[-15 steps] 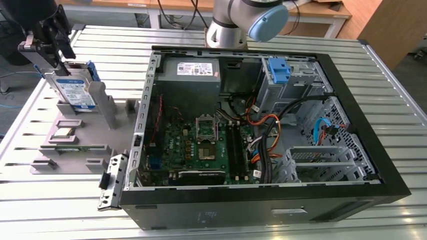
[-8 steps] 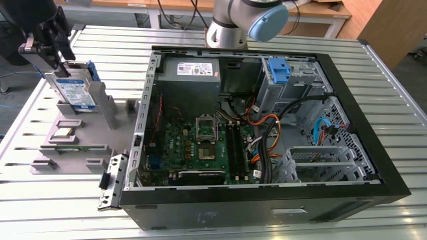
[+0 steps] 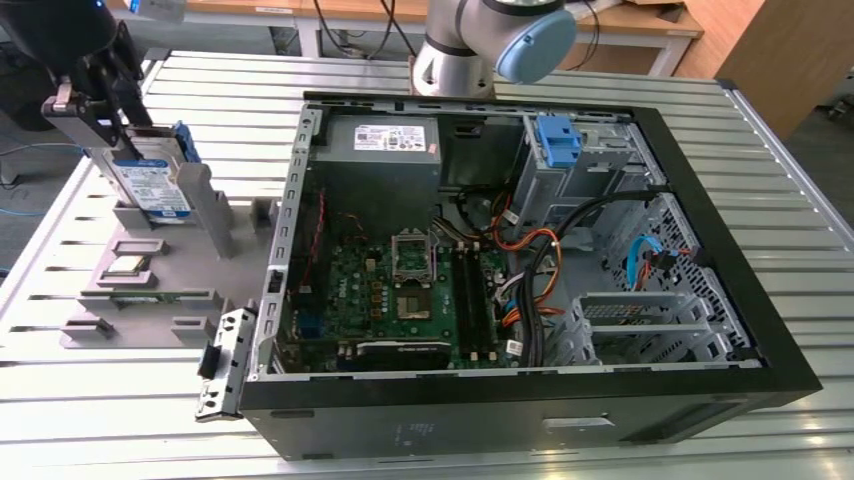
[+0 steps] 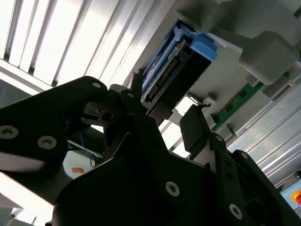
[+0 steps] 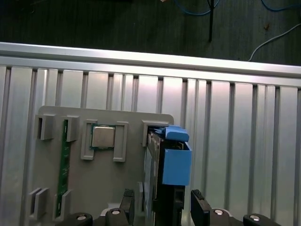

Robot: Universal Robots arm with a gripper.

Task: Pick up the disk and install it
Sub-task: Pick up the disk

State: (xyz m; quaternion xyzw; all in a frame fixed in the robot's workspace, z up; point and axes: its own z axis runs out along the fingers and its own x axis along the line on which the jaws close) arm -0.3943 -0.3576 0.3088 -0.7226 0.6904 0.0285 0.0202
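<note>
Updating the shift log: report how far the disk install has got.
Done: nothing finished. The disk stands on edge in its slot of the grey fixture, outside the computer case. In hand: the gripper is at the disk, with one finger on each side and the jaws open, not clamped. Left: gripping the disk, lifting it and seating it in the case.

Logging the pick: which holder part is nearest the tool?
The disk, upright in its blue carrier, at the tool; processor and memory stick sit farther off.
</note>
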